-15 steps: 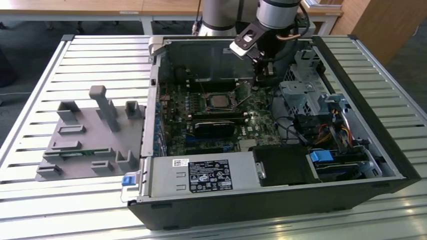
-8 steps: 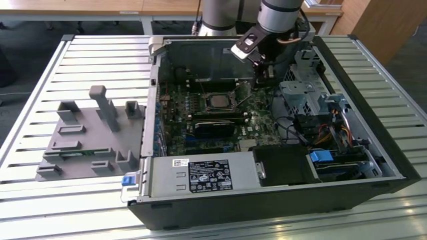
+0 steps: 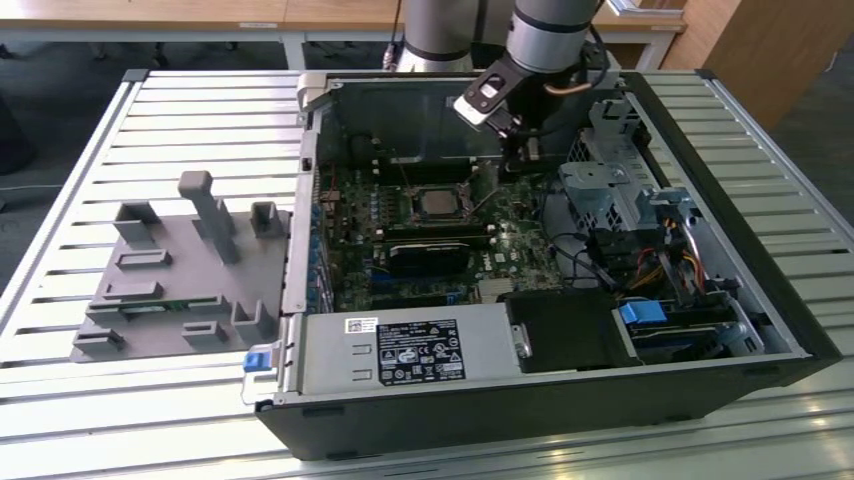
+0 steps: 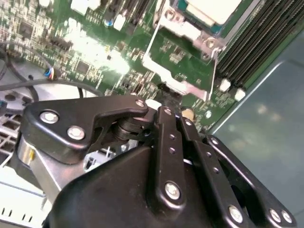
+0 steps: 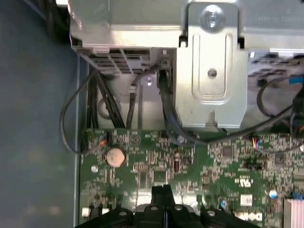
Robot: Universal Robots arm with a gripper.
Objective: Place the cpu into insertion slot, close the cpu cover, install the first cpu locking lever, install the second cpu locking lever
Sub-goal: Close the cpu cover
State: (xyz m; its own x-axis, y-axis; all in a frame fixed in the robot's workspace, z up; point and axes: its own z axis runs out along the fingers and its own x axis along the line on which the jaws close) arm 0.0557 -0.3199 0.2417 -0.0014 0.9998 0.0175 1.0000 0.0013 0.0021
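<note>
In the exterior view the cpu (image 3: 438,203) lies flat in the insertion slot (image 3: 412,190) in the middle of the green motherboard, pale face up. In the second wrist view the cpu (image 4: 213,9) has the silvery cpu cover (image 4: 183,27) framing it, and thin wire levers (image 4: 151,40) run along the socket's sides. My gripper (image 3: 514,165) hangs inside the case, a little toward the exterior view's right of the socket and just above the board. Its black fingers (image 5: 159,192) are pressed together in the first wrist view, with nothing seen between them. The gripper (image 4: 164,111) is close to the socket's upper right corner in the exterior view.
The grey power-supply box (image 3: 400,350) fills the near side of the case. A long black module (image 3: 430,248) lies beside the socket. A metal drive cage (image 3: 607,190) and cables (image 3: 667,260) crowd the exterior view's right. A grey fixture (image 3: 174,270) stands on the slatted table.
</note>
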